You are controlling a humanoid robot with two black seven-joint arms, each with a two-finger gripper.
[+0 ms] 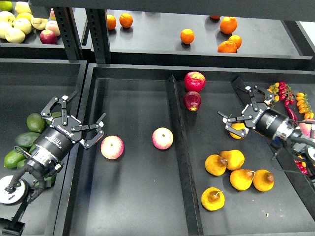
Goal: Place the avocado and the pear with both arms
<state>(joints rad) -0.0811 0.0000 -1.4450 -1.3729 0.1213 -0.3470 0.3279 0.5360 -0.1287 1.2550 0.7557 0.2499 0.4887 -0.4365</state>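
Currently, the left gripper (78, 115), black metal fingers spread wide and empty, hovers beside the dull, dark green oval avocado (27, 139) in the left bin. The right gripper (237, 119), also wide, passes above a squat yellow-orange pear (238, 130) in the right tray (197, 196).

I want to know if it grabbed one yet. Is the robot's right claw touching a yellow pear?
Not touching. In the head view the right gripper has its fingers spread above a pear, which sits loose below them.
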